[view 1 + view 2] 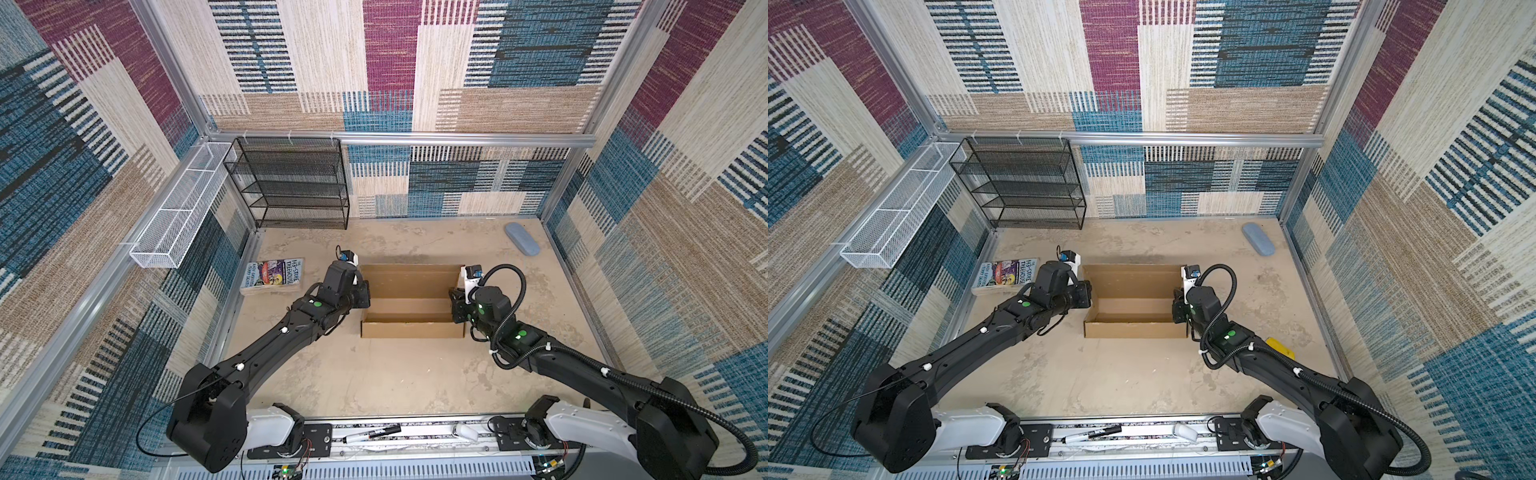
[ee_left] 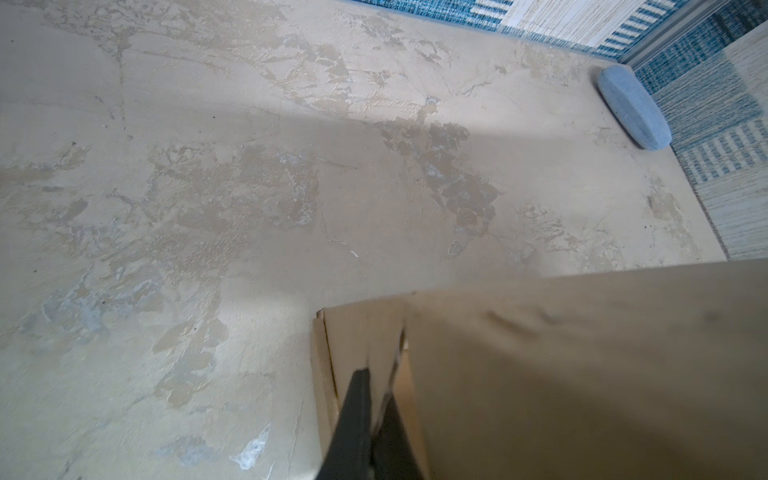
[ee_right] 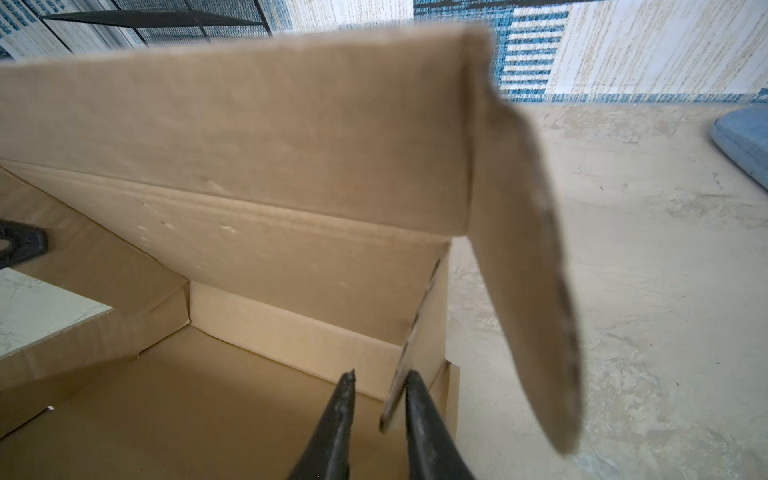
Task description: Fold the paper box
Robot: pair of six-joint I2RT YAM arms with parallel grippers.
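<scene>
Right wrist view shows you the box (image 3: pixel 291 124): plain brown cardboard, shallow tray formed, lid raised at its far edge. Your right gripper (image 3: pixel 380 376) stands parted astride its right wall; your left gripper (image 2: pixel 376 384) pinches the left wall. It sits centred on the table (image 1: pixel 374 395), long axis left-right in both top views.

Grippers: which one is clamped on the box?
Left gripper, jaws pinched shut on the paper box wall; the right gripper straddles the opposite wall, jaws apart.
</scene>
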